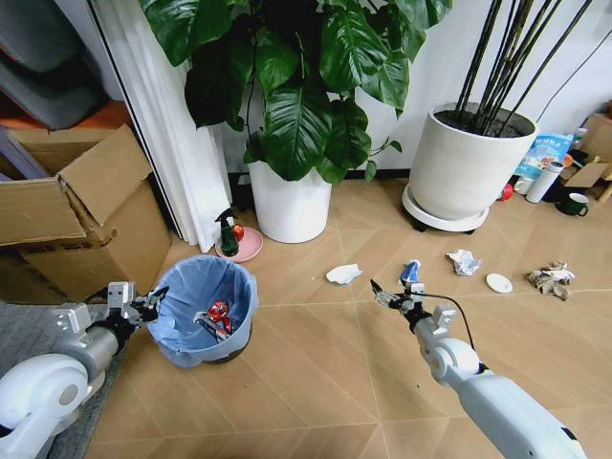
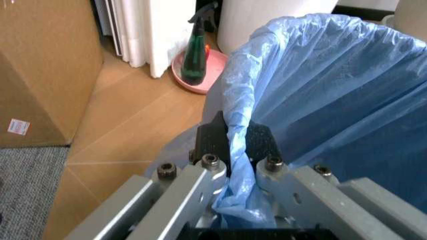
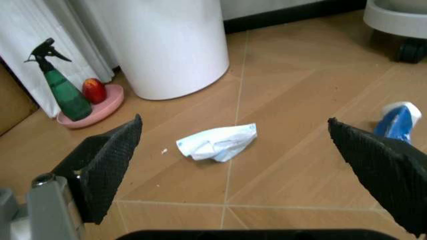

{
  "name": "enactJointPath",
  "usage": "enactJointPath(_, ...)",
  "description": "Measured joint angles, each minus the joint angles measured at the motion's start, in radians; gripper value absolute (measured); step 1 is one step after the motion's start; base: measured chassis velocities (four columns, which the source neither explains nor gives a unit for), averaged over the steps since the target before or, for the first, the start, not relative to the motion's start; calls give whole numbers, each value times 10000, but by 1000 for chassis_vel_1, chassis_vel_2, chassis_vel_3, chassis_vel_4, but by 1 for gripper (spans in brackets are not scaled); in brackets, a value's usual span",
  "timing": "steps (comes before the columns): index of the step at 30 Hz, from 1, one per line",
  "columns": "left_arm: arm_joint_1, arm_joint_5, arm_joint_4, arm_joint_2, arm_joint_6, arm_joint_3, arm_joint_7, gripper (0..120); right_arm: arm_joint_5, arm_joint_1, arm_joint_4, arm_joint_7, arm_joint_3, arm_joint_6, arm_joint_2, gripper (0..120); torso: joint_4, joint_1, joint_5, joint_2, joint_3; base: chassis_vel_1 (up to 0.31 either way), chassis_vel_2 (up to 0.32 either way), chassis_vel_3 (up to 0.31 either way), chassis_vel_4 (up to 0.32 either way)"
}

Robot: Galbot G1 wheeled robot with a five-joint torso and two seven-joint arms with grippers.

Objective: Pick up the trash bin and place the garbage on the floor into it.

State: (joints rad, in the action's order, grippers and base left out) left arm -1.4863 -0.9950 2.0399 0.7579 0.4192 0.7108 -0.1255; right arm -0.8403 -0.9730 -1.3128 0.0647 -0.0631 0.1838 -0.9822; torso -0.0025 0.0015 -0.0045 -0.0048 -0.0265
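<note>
Head cam first: the trash bin (image 1: 203,311) is held up off the wood floor just right of the cardboard box (image 1: 81,215), blue liner in, with a red can (image 1: 218,311) and some other bits already at the bottom. The left gripper (image 1: 150,301) is right at the bin's left rim. The right gripper (image 1: 392,296) hangs low over the floor with its fingers spread wide, nothing in them. Just beyond it lies a blue-white packet (image 1: 410,272), and a white paper ball (image 1: 343,274) is off to its left. Further right there's another paper ball (image 1: 464,261), a white disc (image 1: 499,283) and a grey-brown paper wad (image 1: 552,278). Two big white plant pots (image 1: 288,203) stand behind all that.

Left wrist cam: the left gripper (image 2: 230,142) is pinched tight on the bin's rim (image 2: 237,107), one pad inside and one outside, with the blue liner bunched between them. A green spray bottle (image 2: 195,60) stands on a pink dish (image 2: 208,75) past the bin.

Right wrist cam: the right gripper (image 3: 257,150) is wide open, and the white paper ball (image 3: 217,142) lies on the floor between its two black fingertips (image 3: 110,160), not touched. The blue-white packet (image 3: 399,122) is near the other finger.
</note>
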Motion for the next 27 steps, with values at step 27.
enactJointPath(27, 118, 93, -104, 123, -13, -336, -22, 0, 571, -257, 269, 751, 134, 340, -73, 100, 1, 3, 1, 0, -2, -137, 139, 142, -145)
